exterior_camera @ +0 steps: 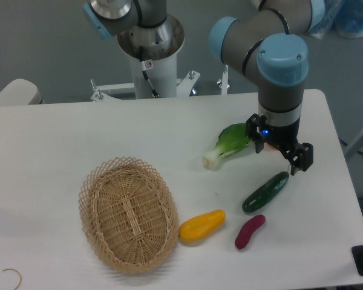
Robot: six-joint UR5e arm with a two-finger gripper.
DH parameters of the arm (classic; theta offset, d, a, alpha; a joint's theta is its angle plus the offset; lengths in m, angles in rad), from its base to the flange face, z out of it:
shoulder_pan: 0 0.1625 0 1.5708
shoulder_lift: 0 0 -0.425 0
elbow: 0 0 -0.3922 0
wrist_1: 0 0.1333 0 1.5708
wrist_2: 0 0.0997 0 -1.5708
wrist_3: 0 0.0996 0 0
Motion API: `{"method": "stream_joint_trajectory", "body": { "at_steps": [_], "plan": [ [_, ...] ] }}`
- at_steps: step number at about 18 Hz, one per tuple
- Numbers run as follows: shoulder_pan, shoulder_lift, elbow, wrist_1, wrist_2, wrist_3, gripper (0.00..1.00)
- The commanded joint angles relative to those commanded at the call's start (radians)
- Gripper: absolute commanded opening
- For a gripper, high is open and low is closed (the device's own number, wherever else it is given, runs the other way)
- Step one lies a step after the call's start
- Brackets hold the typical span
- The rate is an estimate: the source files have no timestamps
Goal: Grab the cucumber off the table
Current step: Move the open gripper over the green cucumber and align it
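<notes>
The dark green glossy cucumber [265, 192] lies slanted on the white table [78, 133], right of the middle, its upper end pointing to the back right. My gripper [278, 148] hangs high above and behind that upper end. Its two black fingers are spread apart with nothing between them. The gripper does not touch the cucumber.
A leafy bok choy [227, 145] lies just left of the gripper. A purple sweet potato [250, 231] and a yellow vegetable [202, 225] lie in front of the cucumber. A wicker basket [128, 212] stands at the front left. The table's right edge is near.
</notes>
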Motion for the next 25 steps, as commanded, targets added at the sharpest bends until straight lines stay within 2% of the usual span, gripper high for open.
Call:
{"method": "stream_joint_trajectory", "body": {
  "at_steps": [9, 14, 18, 19, 22, 25],
  "plan": [
    [0.008, -0.003, -0.014, 0.002, -0.009, -0.018, 1.00],
    [0.002, -0.029, -0.014, 0.003, -0.035, -0.098, 1.00],
    [0.000, -0.078, -0.008, 0.005, -0.054, -0.156, 1.00],
    [0.000, -0.096, -0.005, 0.012, -0.054, -0.156, 1.00],
    [0.015, -0.169, -0.005, 0.119, -0.043, -0.149, 1.00],
    [0.044, -0.195, -0.011, 0.141, -0.044, -0.143, 1.00]
  ]
}}
